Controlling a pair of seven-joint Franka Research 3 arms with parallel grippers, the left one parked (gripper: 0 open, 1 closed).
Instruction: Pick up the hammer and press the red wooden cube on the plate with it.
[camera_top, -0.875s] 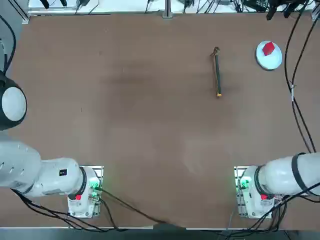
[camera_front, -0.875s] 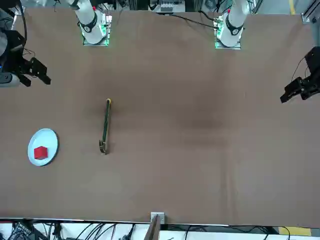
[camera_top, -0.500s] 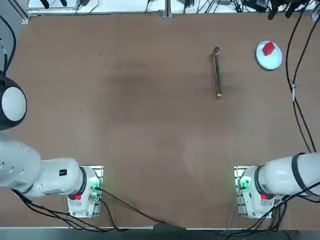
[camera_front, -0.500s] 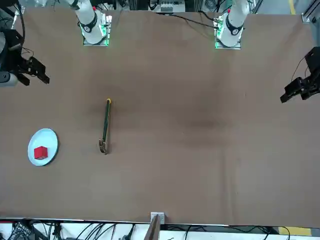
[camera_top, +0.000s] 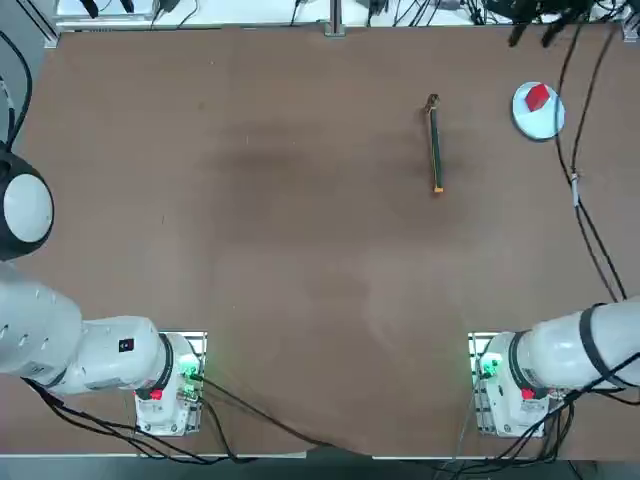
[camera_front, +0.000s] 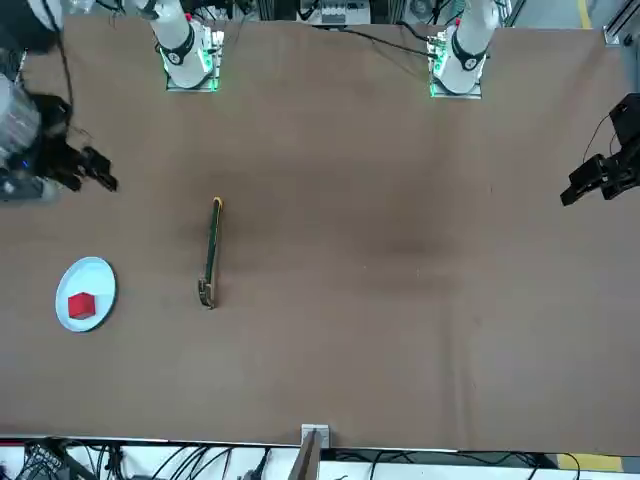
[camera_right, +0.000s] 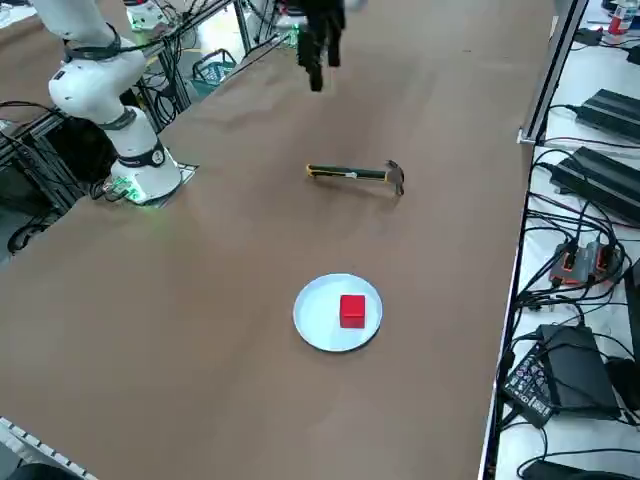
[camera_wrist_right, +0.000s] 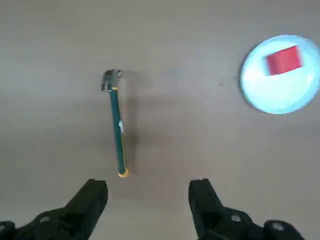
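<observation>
Hammer (camera_top: 434, 145) lay flat on the brown table (camera_top: 250, 200), untouched, its head at the far end and orange tip nearer the robot. Right of it — well apart — sat the plate (camera_top: 545, 122), the red wooden cube (camera_top: 538, 97) resting on it. The right end effector (camera_wrist_right: 148, 192) hung above the table with fingers (camera_wrist_right: 92, 196) spread wide — holding nothing.

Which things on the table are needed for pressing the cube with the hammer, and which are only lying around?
Needed:
- hammer, flat on the table
- red wooden cube
- plate, under the cube
- right gripper, open, in the air, holding nothing

Only lying around:
- cables along the table's right edge
</observation>
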